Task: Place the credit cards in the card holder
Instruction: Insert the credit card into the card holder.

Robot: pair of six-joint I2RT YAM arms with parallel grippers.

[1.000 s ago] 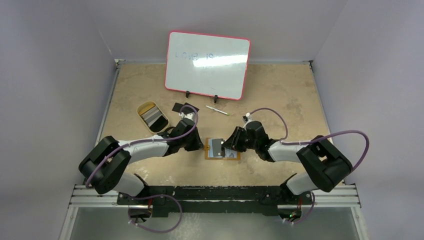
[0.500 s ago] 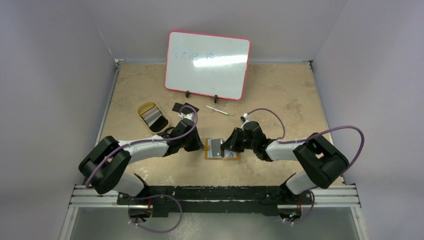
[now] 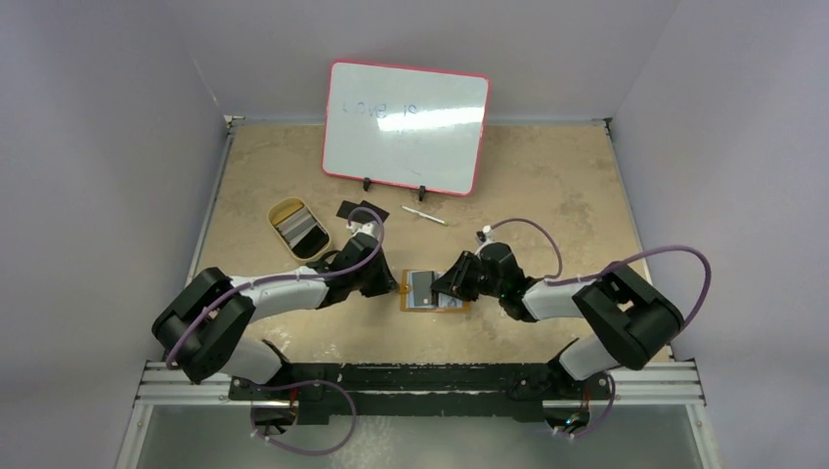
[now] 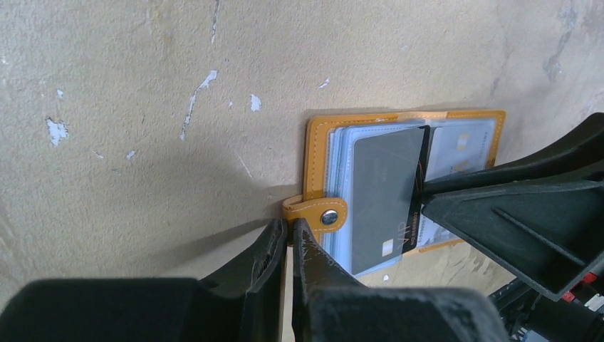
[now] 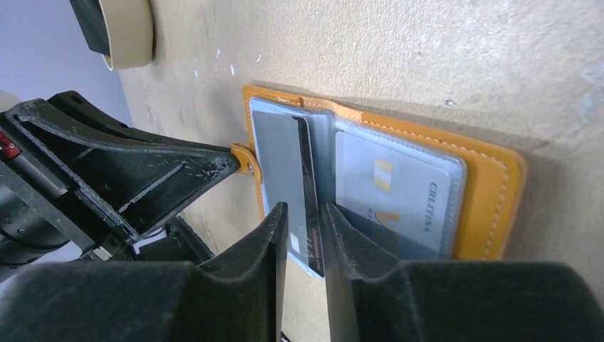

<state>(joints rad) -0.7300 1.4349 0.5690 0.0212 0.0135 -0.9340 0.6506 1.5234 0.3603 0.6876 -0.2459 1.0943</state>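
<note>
Now, card holder (image 4: 317,142): lies open on the desk (image 3: 547,195) between the two arms, clear sleeves up, with a pale card (image 5: 399,196) already in one sleeve.
Black card (image 4: 384,192): lies over the other page and sticks out toward the holder's middle fold; it looks only partly in.
Left tool (image 4: 288,231): closed narrow on the end of the snap tab (image 4: 317,212), anchoring the holder.
Right tool (image 5: 304,210): fingers a narrow gap apart with the card's protruding edge between them; I cannot tell whether they clamp it.
Risk, missed sleeve: a slanted push could run the card over the plastic rather than into the mouth.
Risk, sliding holder: if the thin tab slips free, the whole holder probably shifts with the push.
Risk, jam: a corner catching the sleeve edge may buckle the plastic.
</note>
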